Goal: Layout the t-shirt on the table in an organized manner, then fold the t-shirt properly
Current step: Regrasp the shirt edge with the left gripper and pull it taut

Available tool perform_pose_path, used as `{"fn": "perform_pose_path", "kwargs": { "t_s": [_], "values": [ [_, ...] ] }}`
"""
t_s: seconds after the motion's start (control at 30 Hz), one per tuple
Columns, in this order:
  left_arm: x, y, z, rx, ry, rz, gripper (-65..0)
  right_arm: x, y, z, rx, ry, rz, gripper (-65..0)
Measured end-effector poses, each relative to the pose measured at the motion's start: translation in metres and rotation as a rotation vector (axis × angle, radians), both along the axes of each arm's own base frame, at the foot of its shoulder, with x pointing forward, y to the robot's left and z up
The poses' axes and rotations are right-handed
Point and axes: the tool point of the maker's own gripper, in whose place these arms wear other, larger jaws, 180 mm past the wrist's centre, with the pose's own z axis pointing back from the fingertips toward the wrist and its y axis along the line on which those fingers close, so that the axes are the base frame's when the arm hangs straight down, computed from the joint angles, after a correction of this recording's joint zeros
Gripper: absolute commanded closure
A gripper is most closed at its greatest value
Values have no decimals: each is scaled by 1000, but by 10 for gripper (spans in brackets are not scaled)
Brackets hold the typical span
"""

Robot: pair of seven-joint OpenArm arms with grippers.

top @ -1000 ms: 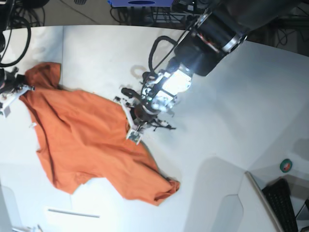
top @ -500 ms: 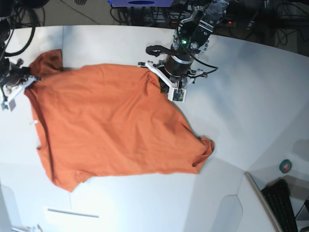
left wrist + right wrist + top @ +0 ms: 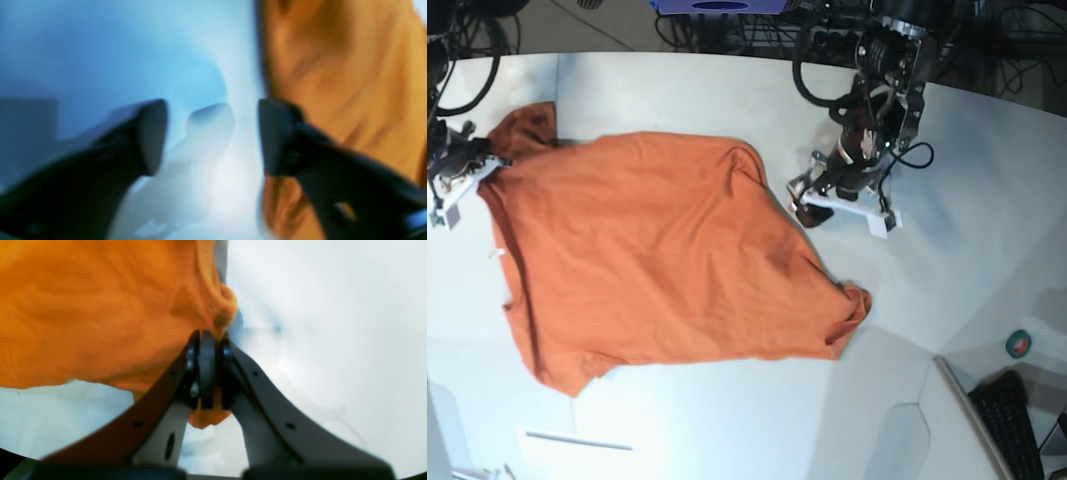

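Two arms over a large white smooth tabletop (image 3: pixel 677 90) with a curved far edge. Spread across its left and middle: plain orange short-sleeved cloth t-shirt (image 3: pixel 657 270), now much wider and flatter than a second ago, when bunched toward the left with a crumpled lower corner. Body largely opened out; one sleeve folded at the upper left, lower right corner bunched into a point, wrinkles along the right edge. Layout judged well advanced but unfinished; folding not yet begun.

Left gripper (image 3: pixel 842 205), on the base view's right, released from the cloth's upper right edge within the last half second and withdrawn just beside it, jaws spread wide with nothing between them, bare table below in the wrist view (image 3: pixel 213 133). Right gripper (image 3: pixel 206 370), at the far left edge, clamped tight on a fold of orange fabric near the sleeve, anchoring that corner.

Surface bare apart from the garment. Beyond the table's far edge: dark cables, a blue object. Lower right: small green roll (image 3: pixel 1020 343), black keyboard (image 3: pixel 1017 425).
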Motion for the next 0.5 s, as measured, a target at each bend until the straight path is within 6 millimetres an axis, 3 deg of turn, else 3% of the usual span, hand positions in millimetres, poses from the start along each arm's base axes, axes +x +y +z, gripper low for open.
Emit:
{"fn": "perform_pose_path", "kwargs": {
  "t_s": [0.23,0.27,0.37,0.4,0.5],
  "values": [
    [38,-43,-10,-6,-13,-90,-451,0,1,0,2,-1,1,0],
    [44,-48,-9,-16,-12,-88,-400,0,0,0,0,-1,1,0],
    [40,-57,-11,-52,21,-94,-61,-1,0,0,-1,2,2,0],
    [33,-56,-11,-46,32,-86,0,-1,0,0,-1,3,2,0],
    [22,-62,5,-67,0,-102,0,-1,-1,0,0,2,0,0]
  ]
}}
